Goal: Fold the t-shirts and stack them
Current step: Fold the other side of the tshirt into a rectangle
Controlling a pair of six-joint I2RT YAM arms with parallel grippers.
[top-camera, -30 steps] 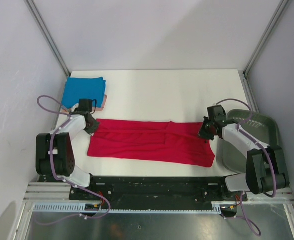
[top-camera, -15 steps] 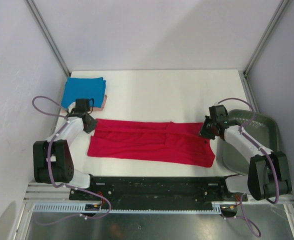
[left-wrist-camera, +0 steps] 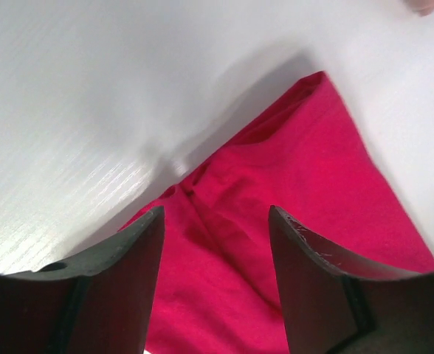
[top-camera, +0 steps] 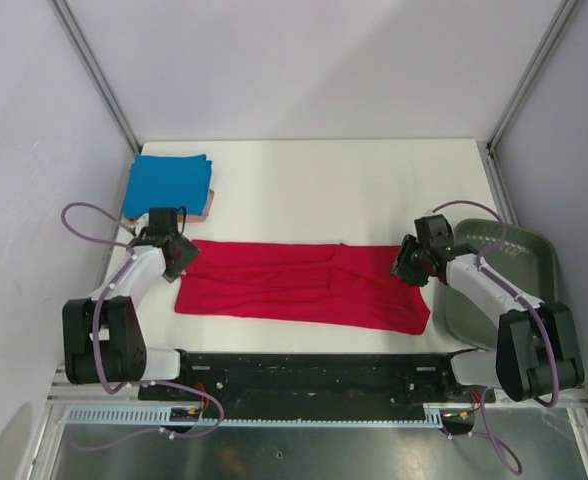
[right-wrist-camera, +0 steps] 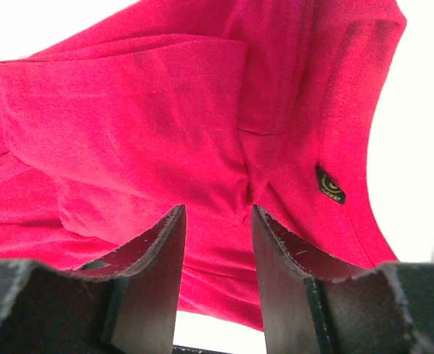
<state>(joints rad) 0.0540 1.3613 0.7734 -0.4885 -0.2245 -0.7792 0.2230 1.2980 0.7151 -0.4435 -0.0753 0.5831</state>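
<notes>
Two hands low over one garment. Red t-shirt [top-camera: 304, 285] lies flat on the white tabletop [top-camera: 334, 185], folded into a long band running left to right along the near edge, some wrinkles and a fold line near the middle. Left hand [top-camera: 179, 258] sits at the shirt's far-left corner. In the left wrist view its dark fingers [left-wrist-camera: 106, 295] stand apart with red cloth showing in the gap, the shirt's edge and bare tabletop just beyond; nothing pinched that I can make out. Right hand [top-camera: 411, 268] sits at the shirt's far-right end. In the right wrist view its fingers [right-wrist-camera: 147, 284] stand apart too, a narrower gap, with rumpled red cloth below them, and whether the tips touch the fabric cannot be told. A small dark neck tag [right-wrist-camera: 329, 184] shows to the right of that hand, near the shirt's edge. Blue t-shirt [top-camera: 170, 183] lies folded at the far-left corner of the tabletop, just a small gap from the red one; a sliver of orange-pink cloth [top-camera: 207, 208] pokes out beneath its right side. Dark grey bin [top-camera: 509, 265] sits on the right end of the tabletop, just beside the right arm.
</notes>
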